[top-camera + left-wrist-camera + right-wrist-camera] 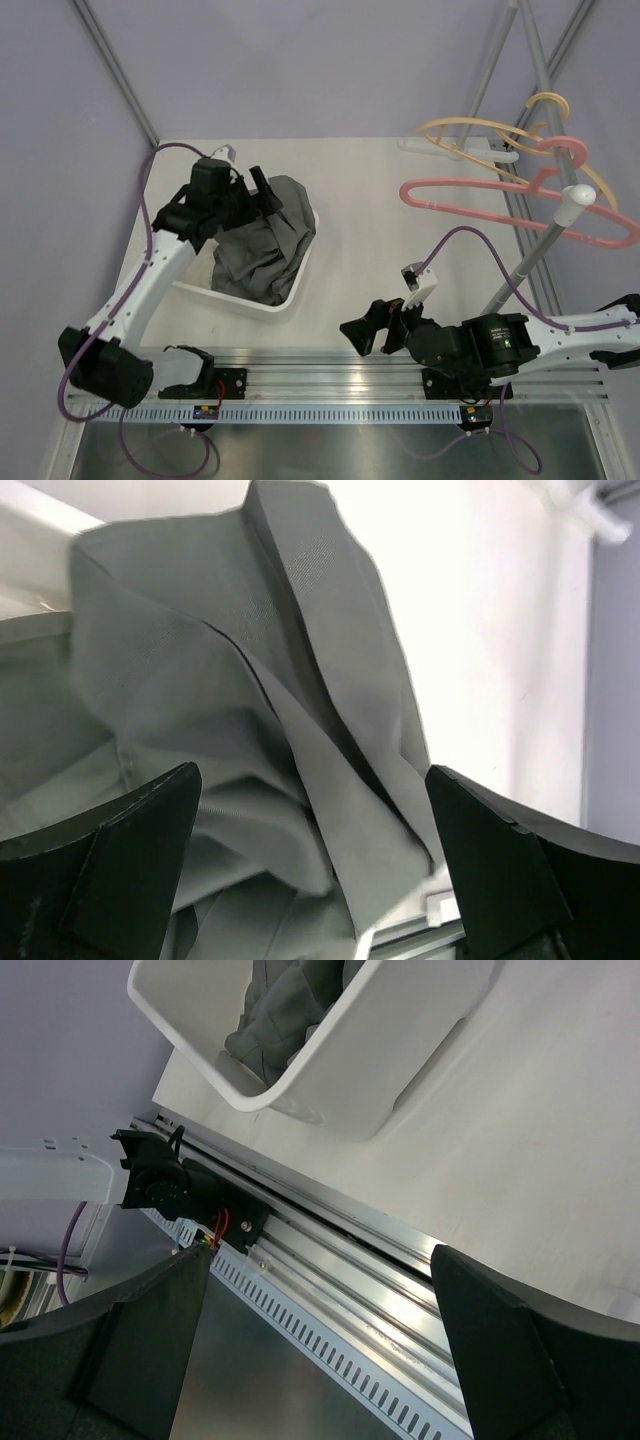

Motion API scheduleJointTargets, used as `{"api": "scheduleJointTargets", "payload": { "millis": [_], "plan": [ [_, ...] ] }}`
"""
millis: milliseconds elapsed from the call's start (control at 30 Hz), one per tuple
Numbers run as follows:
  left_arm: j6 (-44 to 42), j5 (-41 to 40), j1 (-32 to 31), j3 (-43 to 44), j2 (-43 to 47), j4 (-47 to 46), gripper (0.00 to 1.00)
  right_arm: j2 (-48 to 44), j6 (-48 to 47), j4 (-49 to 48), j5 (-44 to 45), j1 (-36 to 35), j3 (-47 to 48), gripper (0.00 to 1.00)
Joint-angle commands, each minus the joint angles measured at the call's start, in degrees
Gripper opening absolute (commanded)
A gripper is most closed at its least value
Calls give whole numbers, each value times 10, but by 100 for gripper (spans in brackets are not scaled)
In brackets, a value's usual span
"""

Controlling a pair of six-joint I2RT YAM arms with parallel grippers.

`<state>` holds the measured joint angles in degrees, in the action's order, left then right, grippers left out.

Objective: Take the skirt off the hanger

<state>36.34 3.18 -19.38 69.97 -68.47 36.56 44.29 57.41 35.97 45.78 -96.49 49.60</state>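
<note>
Grey skirt (265, 240) crumpled, heaped in white bin (250, 306).
Pink hanger (440, 192) hangs on rack (530, 262), well apart from skirt.

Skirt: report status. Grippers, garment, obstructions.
Left gripper open, over the skirt. Right gripper open, empty, by the rail. Skirt heaped in white bin; pink hanger bare. No obstruction seen.
</note>
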Motion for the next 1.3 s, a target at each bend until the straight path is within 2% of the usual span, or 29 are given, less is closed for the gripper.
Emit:
{"api": "scheduleJointTargets", "payload": {
  "millis": [0, 133, 267, 300, 367, 433, 500, 533, 767, 933, 967, 1000, 1067, 1100, 1267],
  "plan": [
    [-51, 46, -4, 32, -64, -9, 99, -8, 10, 4, 11, 1, 22, 99],
    [-72, 29, -14, 24, -111, 13, 93, -18, 13, 0, 12, 2, 12, 99],
    [-64, -17, -18, -61, -74, -5, 35, -23, 16, -3, 13, 2, 5, 99],
    [-56, -27, -18, -77, -63, -5, 12, -23, 16, -2, 14, 2, 3, 99],
    [-49, -66, -17, -108, -38, -5, 3, -23, 11, -6, 14, 2, 1, 99],
    [-39, -90, -15, -142, -33, -3, 0, -21, 7, -13, 12, 2, 2, 99],
    [-22, -85, -9, -166, -44, 3, 0, -17, 3, -13, 12, 2, 4, 99],
    [-17, -49, -4, -178, -47, -5, 0, -16, 2, -13, 12, 2, 7, 100],
    [65, 80, 6, -324, -47, -144, 0, -11, 14, -20, 10, 2, -3, 99],
    [77, 82, 6, -342, -5, -145, 0, -3, 24, -17, 5, 2, -9, 99],
    [73, 80, 7, -334, 3, -123, 7, -1, 25, -13, 5, 2, -7, 100],
    [66, 79, 7, -325, 11, -111, 30, 2, 26, -10, 6, 2, -6, 99],
    [63, 65, 7, -287, 45, -67, 86, 4, 25, -3, 12, 2, 1, 100],
    [63, 58, 7, -273, 57, -51, 99, 6, 24, -2, 13, 2, 4, 100],
    [54, -9, 6, -178, 135, 57, 99, 31, 12, 10, 27, 2, 26, 100]
  ]
}}
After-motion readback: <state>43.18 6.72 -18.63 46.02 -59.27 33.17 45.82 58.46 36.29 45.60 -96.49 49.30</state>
